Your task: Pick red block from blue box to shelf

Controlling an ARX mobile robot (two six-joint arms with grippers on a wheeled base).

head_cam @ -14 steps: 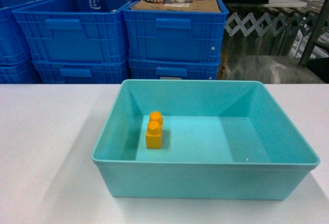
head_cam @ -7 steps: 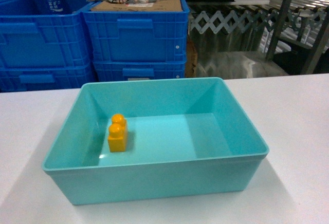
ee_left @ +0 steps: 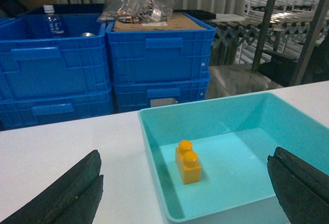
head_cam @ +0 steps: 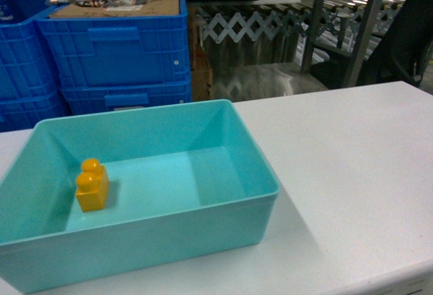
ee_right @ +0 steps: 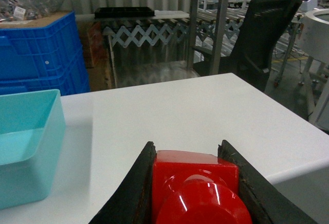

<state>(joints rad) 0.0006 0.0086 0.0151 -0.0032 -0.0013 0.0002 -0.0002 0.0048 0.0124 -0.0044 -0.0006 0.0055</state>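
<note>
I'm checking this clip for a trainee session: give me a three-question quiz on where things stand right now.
1. True or false: the red block lies inside the blue box.
2. Which hand grips the red block? A) left hand B) right hand
3. Fill in: the only brick in the blue box is the ____ brick.

Key: 1 false, it sits between the right hand's fingers over the white table; 2 B; 3 yellow.
</note>
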